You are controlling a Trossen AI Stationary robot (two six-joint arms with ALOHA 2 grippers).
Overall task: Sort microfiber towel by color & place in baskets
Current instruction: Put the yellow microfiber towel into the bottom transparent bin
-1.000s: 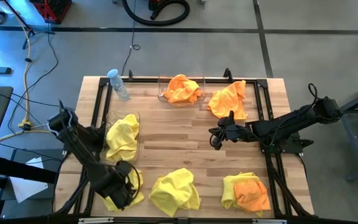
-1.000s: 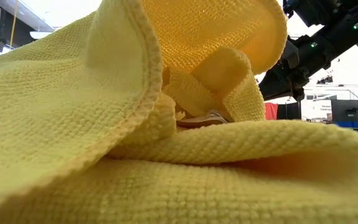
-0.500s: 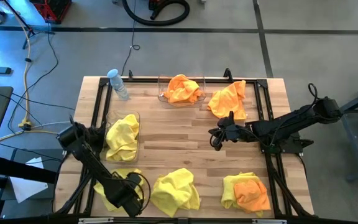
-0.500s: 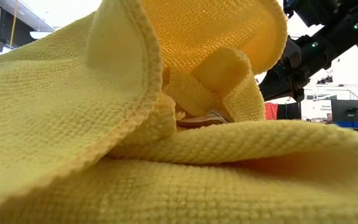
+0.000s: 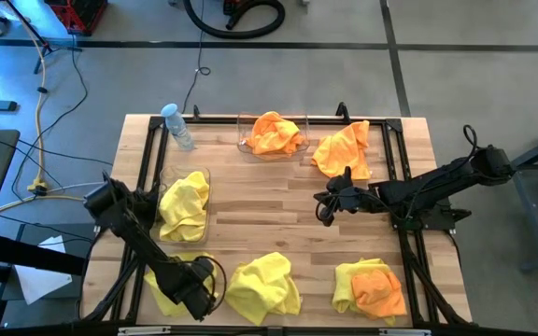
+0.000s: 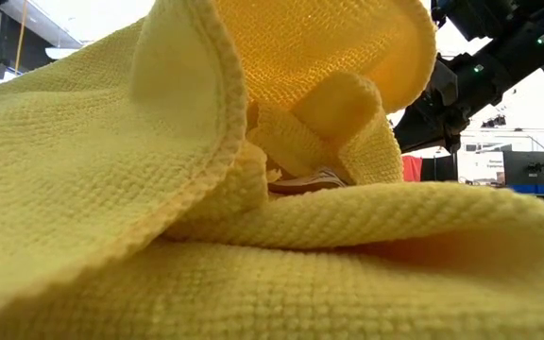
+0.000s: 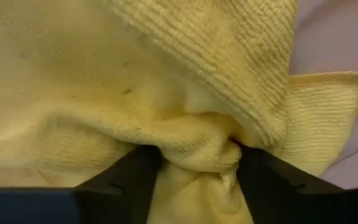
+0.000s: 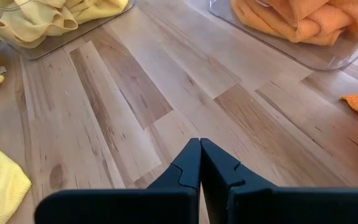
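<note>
My left gripper (image 7: 194, 168) pinches fold of yellow towel (image 5: 168, 280) at near-left table corner, fingers closing on cloth; yellow basket (image 5: 165, 175) just beyond. Right gripper (image 8: 199, 163) idle mid-table, fingers together, empty. Risk: thin pinch slips on lift, or trailing cloth snags basket wall and drapes over rim

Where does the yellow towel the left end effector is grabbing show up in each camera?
High: yellow towel at near-left table corner, under the left end effector.
Low: cannot tell; another yellow cloth fills it.
Left wrist: towel bunched between the fingers.
Right wrist: cannot tell.
Shared landmark: the end effector itself.
</note>
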